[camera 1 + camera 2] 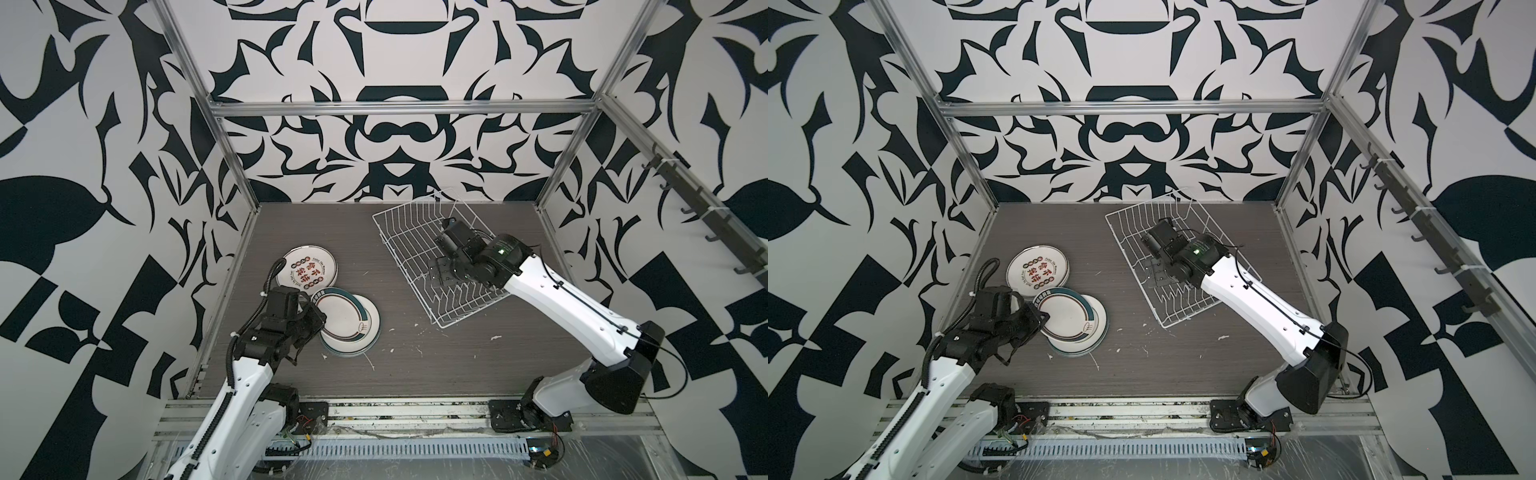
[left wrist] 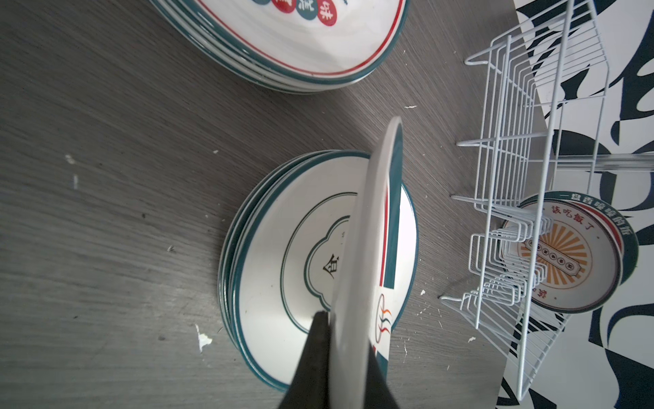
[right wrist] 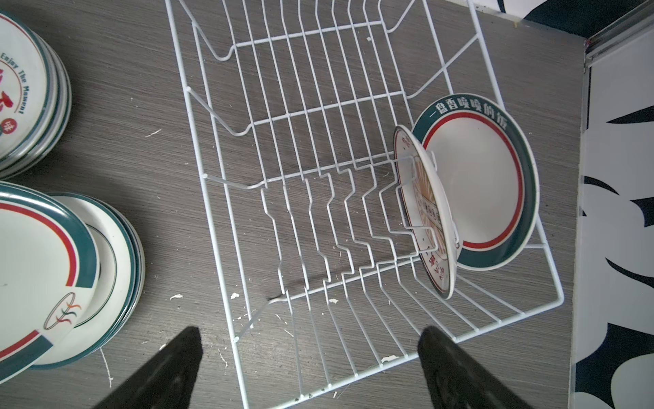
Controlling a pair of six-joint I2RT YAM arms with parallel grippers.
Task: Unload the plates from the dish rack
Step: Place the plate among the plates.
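The white wire dish rack (image 1: 405,232) (image 3: 283,106) sits at the back right of the table. Two plates stand at one end of it: a sunburst plate (image 3: 424,219) and a green-rimmed plate (image 3: 477,184), both hidden under my right arm in both top views. My right gripper (image 3: 308,336) (image 1: 442,272) hovers open over the rack's empty slots. My left gripper (image 2: 348,329) (image 1: 316,320) is shut on the edge of a green-and-red-rimmed plate (image 2: 368,230) (image 1: 1067,318), tilted above a stack of green-rimmed plates (image 1: 353,338). Behind it lies a stack with red-brown characters (image 1: 307,268).
The dark wood-grain table (image 1: 436,365) carries white crumbs. Aluminium frame posts (image 1: 232,162) stand at the back corners, and a rail of hooks (image 1: 706,216) runs along the right wall. The rack's right side lies close to the wall.
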